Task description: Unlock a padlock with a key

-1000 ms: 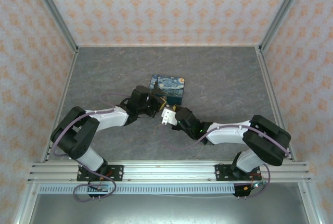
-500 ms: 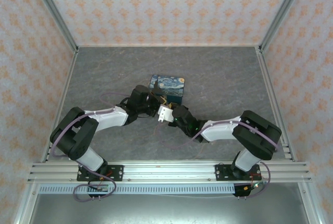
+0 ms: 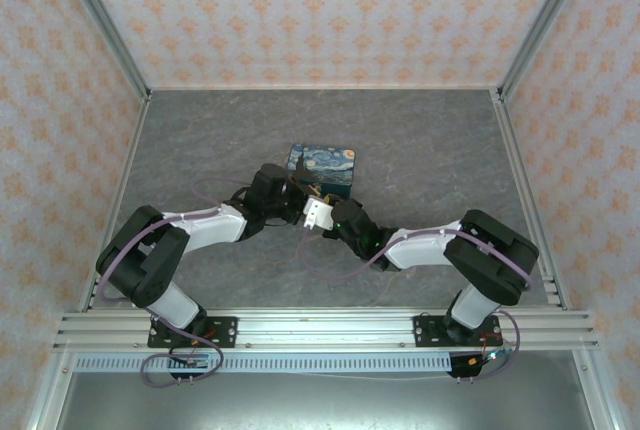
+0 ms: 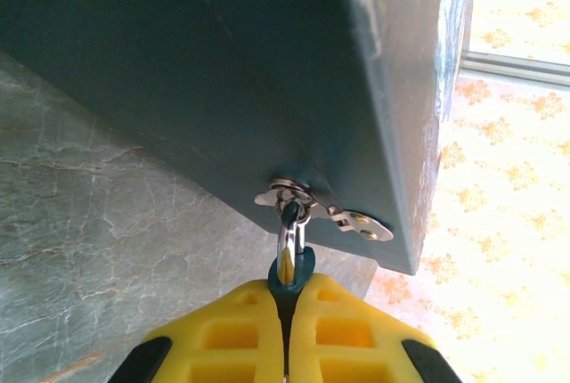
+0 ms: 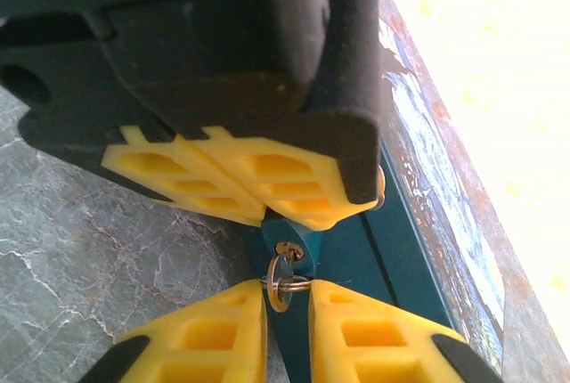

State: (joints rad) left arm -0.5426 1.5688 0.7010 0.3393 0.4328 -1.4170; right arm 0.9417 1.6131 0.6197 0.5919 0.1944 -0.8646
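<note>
While the left claw [image 4: 287, 305] clamps the padlock [image 4: 292, 272], the right claw [image 5: 287, 298], facing it, is closing on the key [image 5: 280, 278].

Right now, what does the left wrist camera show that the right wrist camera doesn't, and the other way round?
Left wrist: the metal shackle threaded through the hasp on the tin.
Right wrist: the key at the keyhole of the padlock, between the fingers of the right gripper.
Both: the teal padlock clamped in the left gripper, a side of the tin, and the grey table.
</note>
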